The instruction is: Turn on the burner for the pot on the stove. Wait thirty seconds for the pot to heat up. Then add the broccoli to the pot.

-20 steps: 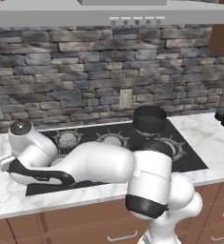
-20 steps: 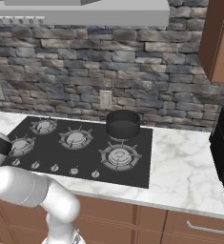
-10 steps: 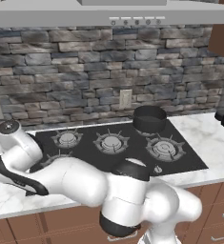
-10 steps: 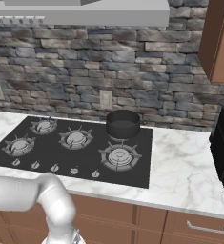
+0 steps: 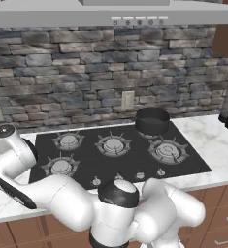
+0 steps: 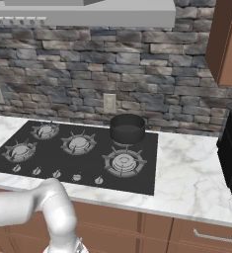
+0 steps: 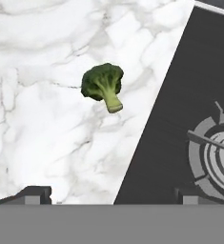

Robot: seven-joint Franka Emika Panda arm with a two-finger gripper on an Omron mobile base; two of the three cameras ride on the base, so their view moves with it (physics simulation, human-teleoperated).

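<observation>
Green against white marble, the broccoli lies on the counter just beside the stove, ahead of the hand and slightly off its centre line; its stem points back toward the hand and stove edge; the hand is open and, seemingly, well above; the pot sits on the far back burner.

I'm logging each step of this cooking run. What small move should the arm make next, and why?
Probably ease the open gripper forward and down until it straddles the broccoli. The floret lies free on the marble counter beside the stove, ahead of the fingertips, with nothing held between them. The pot sits at the cooktop's far side, so the floret must be picked up first.
</observation>
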